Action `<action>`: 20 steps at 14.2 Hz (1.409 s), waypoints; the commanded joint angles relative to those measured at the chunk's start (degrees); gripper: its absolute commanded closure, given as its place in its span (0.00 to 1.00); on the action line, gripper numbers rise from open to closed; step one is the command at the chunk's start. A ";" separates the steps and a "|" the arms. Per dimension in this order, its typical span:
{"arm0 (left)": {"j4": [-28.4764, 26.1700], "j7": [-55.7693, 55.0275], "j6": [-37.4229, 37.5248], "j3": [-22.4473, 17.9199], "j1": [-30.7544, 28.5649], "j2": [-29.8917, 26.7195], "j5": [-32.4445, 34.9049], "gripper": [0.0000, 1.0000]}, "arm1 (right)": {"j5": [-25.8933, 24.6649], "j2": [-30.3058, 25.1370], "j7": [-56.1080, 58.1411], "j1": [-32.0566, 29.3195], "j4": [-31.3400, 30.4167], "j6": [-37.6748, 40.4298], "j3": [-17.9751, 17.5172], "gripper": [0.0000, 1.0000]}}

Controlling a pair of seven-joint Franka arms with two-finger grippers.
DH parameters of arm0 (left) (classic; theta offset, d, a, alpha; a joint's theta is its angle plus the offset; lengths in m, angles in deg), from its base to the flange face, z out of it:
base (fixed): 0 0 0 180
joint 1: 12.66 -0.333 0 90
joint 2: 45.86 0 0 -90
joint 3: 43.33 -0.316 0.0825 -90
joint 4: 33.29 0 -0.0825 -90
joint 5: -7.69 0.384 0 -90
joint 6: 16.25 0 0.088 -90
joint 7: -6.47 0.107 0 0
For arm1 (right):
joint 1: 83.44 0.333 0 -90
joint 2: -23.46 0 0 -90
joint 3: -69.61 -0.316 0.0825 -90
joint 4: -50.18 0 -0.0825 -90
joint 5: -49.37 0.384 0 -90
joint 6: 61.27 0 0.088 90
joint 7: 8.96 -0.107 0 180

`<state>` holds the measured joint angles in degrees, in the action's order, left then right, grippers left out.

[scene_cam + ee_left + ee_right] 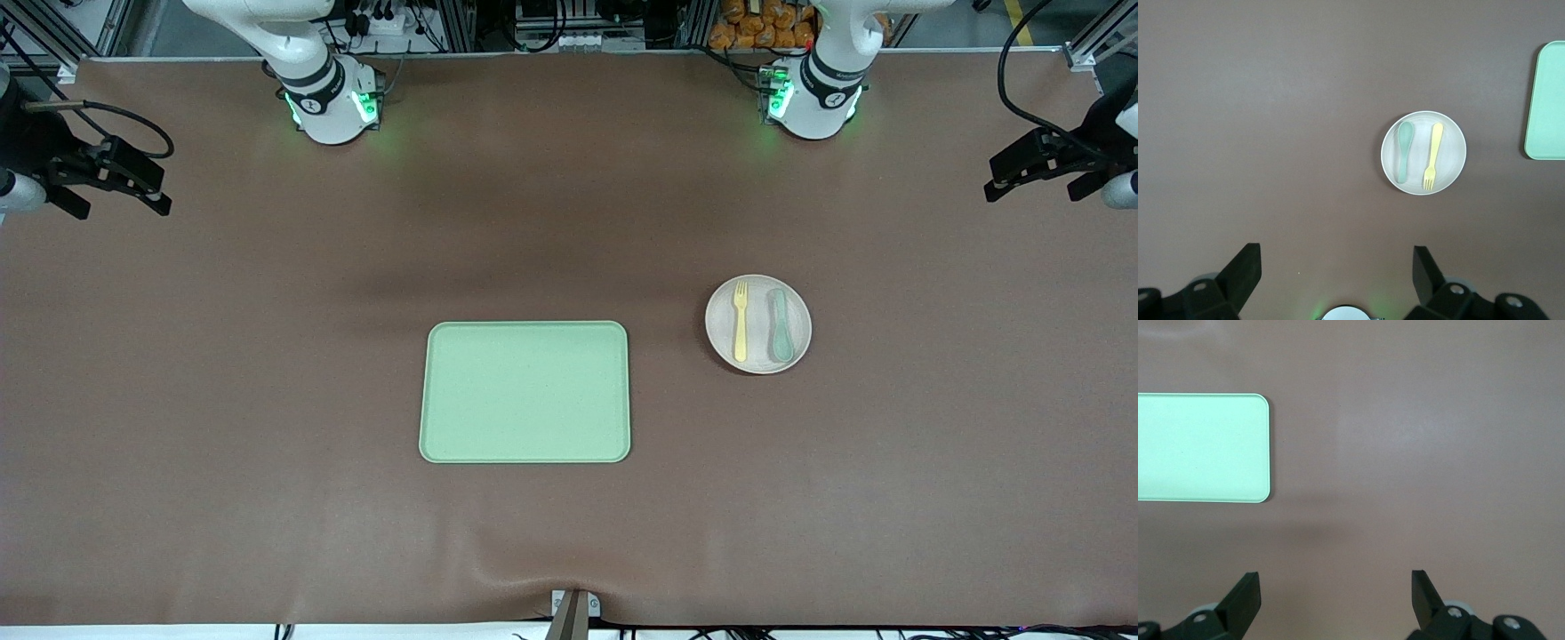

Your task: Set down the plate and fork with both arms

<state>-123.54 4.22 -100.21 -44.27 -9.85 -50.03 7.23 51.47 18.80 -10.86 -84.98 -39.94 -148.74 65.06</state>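
The pale speckled plate (758,333) lies on the brown table toward the left arm's end. The pale-yellow fork (740,322) lies on it beside a teal spoon (781,325). In the left wrist view the plate (1451,152) carries the fork (1431,155) and spoon (1403,151). My left gripper (1000,178) hangs open and empty above the table's left-arm end; in its own view the left gripper (1337,267) is far from the plate. My right gripper (124,200) hangs open and empty above the right-arm end, seen too in the right wrist view (1336,587).
A rectangular light-green tray (524,392) lies near the table's middle, nearer the front camera than the plate. It shows in the left wrist view (1546,100) and the right wrist view (1201,447). The arm bases (333,107) (813,102) stand at the table's back edge.
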 commanded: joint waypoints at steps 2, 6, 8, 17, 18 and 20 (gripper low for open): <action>2.10 0.14 1.61 0.06 -0.09 1.80 1.43 0.00 | -0.69 0.62 0.40 -0.40 1.53 0.98 -0.20 0.00; 3.50 0.14 1.52 0.23 0.44 5.31 2.04 0.00 | -0.69 0.62 0.40 -0.40 1.53 0.98 -0.20 0.00; 3.68 -0.30 -1.01 0.32 0.09 8.82 1.69 0.00 | -0.69 0.62 0.40 -0.40 1.53 0.98 -0.20 0.00; -7.46 -0.73 -18.67 0.32 -1.24 17.36 1.43 0.00 | -0.69 0.62 0.49 -0.48 1.53 0.98 -0.11 0.00; -9.22 -1.43 -20.52 0.58 -0.97 17.36 1.34 0.00 | -0.69 0.62 0.49 -0.48 1.53 0.98 -0.20 0.00; -12.30 -2.40 -24.56 0.85 -1.06 17.36 1.17 0.00 | -0.69 0.62 0.40 -0.48 1.53 1.06 -0.11 0.00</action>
<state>-131.58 3.32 -121.04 -43.79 -11.02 -30.67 8.05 51.47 18.86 -10.86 -85.01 -39.72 -148.57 65.13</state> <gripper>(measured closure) 0.000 0.000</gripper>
